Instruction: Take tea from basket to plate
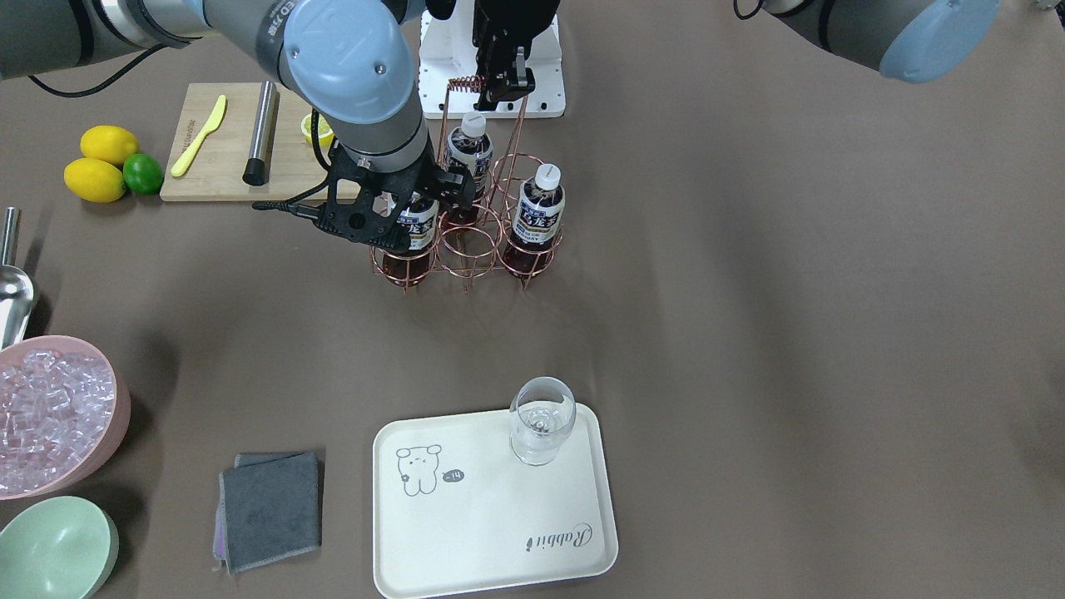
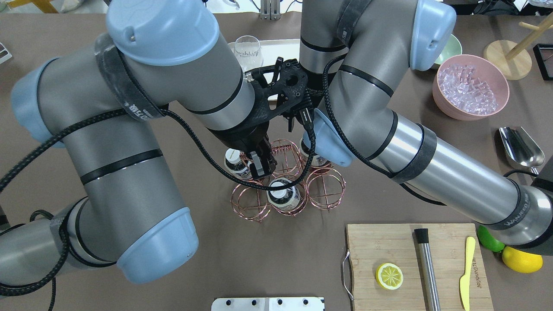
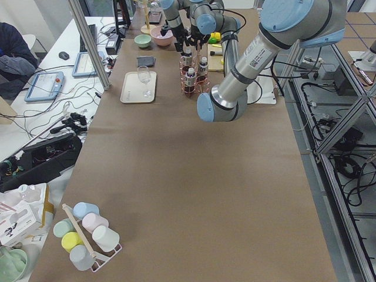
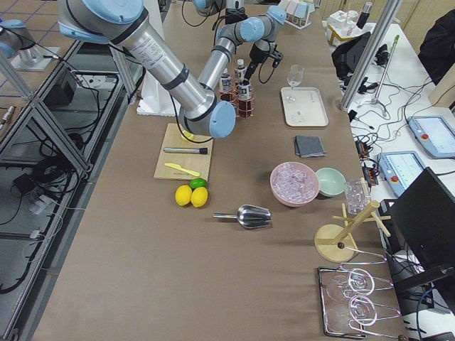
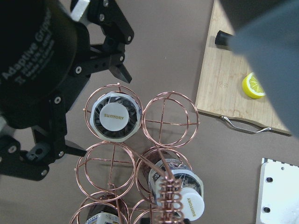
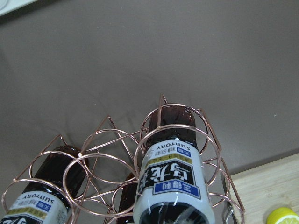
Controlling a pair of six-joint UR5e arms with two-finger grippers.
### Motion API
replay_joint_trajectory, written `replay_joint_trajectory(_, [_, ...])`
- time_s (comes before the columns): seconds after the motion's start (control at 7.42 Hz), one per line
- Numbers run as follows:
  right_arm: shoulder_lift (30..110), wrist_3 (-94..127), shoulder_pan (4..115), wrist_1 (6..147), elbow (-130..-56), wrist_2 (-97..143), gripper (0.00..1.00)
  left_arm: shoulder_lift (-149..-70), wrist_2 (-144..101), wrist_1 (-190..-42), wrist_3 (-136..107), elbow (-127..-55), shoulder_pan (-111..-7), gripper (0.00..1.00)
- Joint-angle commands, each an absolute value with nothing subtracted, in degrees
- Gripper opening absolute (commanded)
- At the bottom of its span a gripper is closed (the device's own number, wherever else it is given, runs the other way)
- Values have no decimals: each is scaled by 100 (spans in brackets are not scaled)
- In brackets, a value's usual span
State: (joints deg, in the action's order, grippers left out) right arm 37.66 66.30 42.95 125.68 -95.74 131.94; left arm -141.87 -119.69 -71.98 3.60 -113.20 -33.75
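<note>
Three tea bottles stand in a copper wire basket (image 1: 466,249): one at the back (image 1: 468,146), one at the front (image 1: 539,208), and one (image 5: 114,116) between the fingers of my right gripper (image 1: 399,212). The right gripper is open, with one finger (image 5: 122,74) on each side of that bottle's white cap. The same bottle fills the right wrist view (image 6: 168,186). My left gripper (image 1: 499,87) is shut on the basket's coiled handle (image 5: 170,198). The cream plate (image 1: 466,532) with the bear drawing lies toward the front, apart from both grippers.
A clear glass (image 1: 542,420) stands on the plate's far corner. A cutting board (image 1: 216,166) holds a lemon half, a steel rod and a yellow knife. Lemons and a lime (image 1: 143,173), a pink ice bowl (image 1: 58,416), a green bowl (image 1: 54,549) and a grey cloth (image 1: 270,507) are nearby.
</note>
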Motion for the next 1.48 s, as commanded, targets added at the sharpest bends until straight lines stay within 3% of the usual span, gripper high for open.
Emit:
replay_joint_trajectory(0.0, [3788, 6636, 4289, 12586, -9589, 13227, 80, -14186, -11971, -7198, 360, -11320, -3375, 0])
replay_joint_trajectory(1.21, [3832, 6759, 4298, 12761, -9624, 13641, 73, -14168, -11971, -7198, 378, -11320, -3375, 0])
replay_joint_trajectory(1.35, [3832, 6759, 4307, 12788, -9641, 13632, 69, -14168, -11979, -7198, 378, -11320, -3375, 0])
